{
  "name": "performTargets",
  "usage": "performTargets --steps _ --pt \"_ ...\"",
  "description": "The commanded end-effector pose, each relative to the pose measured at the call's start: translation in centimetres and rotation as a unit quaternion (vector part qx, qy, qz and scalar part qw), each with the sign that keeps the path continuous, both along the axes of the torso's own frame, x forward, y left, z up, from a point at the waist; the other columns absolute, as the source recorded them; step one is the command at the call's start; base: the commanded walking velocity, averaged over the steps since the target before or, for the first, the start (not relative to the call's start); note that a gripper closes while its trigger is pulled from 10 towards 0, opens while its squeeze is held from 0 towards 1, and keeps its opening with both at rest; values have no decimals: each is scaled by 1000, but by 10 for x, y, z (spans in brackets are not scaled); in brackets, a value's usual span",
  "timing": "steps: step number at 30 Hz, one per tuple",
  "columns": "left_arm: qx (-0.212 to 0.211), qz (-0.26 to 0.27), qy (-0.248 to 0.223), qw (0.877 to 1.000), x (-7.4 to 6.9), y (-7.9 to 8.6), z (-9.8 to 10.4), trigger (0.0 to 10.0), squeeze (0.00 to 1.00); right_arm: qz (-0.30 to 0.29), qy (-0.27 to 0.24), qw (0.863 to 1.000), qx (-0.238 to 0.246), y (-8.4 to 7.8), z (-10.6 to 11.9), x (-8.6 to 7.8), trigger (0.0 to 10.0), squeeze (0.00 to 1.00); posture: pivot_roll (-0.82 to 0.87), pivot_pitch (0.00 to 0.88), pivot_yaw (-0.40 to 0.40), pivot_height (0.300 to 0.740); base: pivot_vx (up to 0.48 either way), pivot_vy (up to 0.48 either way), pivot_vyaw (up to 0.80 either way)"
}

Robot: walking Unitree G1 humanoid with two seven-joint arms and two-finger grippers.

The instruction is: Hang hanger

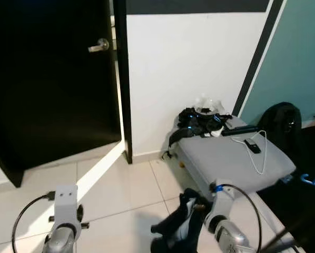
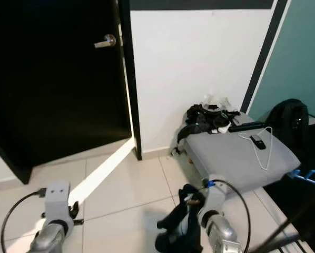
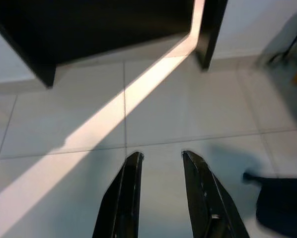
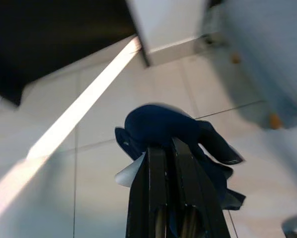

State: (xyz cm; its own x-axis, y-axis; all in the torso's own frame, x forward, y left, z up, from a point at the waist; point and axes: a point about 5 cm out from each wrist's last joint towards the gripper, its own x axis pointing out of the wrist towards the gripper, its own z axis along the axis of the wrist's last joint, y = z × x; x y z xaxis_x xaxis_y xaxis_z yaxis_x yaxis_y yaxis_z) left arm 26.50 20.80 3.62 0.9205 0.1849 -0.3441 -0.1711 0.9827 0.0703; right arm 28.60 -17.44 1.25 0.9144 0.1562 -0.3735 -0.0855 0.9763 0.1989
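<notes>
Left eye view: right claw point(image 1: 195, 206) high over the pale tiled floor point(image 1: 120, 195), carrying a bundle of dark navy cloth with a white patch point(image 1: 179, 224); hanger itself not made out, presumably buried in that cloth; left claw point(image 1: 68, 224) hanging idle beside it; black door with a silver lever handle point(image 1: 52, 79) ajar ahead, grey padded bench point(image 1: 236, 158) to the right with black straps and a white cable on it.

Right eye view: same layout; no rail or hook to be seen, so best to keep the load clear of the floor and search for a hanging place before moving off.

Left wrist view: two black fingers point(image 3: 130, 198) parted with bare tile between, gripping nothing; free to steady the cloth if needed.

Right wrist view: fingers point(image 4: 156, 193) pinched close together on the navy cloth, which droops off both sides; worth keeping the squeeze firm and the wrist level, lest the bundle slide out or drag.
</notes>
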Motion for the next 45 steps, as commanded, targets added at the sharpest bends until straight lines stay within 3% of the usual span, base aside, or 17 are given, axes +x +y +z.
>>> performTargets --steps 1,9,15,19,36,42,45 --pt "-13 1 14 1000 -5 0 -6 10000 0 7 -21 1000 3 4 7 4 10000 0 -66 40 -53 735 0 0 800" --pt "-8 -53 31 998 -8 -10 -6 10000 0 2 -24 1000 13 6 10 7 10000 0 -66 45 -57 735 0 0 800" --pt "-55 -27 11 998 -8 -11 1 10000 0 15 -23 1000 16 10 10 7 10000 0 -55 43 -66 735 0 0 800" --pt "-117 -15 12 993 -6 -10 5 10000 0 14 -23 1000 13 11 11 9 10000 0 -43 43 -66 735 0 0 800" --pt "-94 -23 43 994 -4 -7 4 10000 0 11 -17 1000 13 8 9 9 10000 0 -28 33 -66 735 0 0 800" --pt "-23 -13 42 999 2 -3 5 10000 0 11 -28 999 16 15 15 16 10000 0 -23 36 -70 735 0 0 800" --pt "-10 -7 35 999 2 -1 7 10000 0 12 -30 999 17 17 16 17 10000 0 -24 37 -69 735 0 0 800"
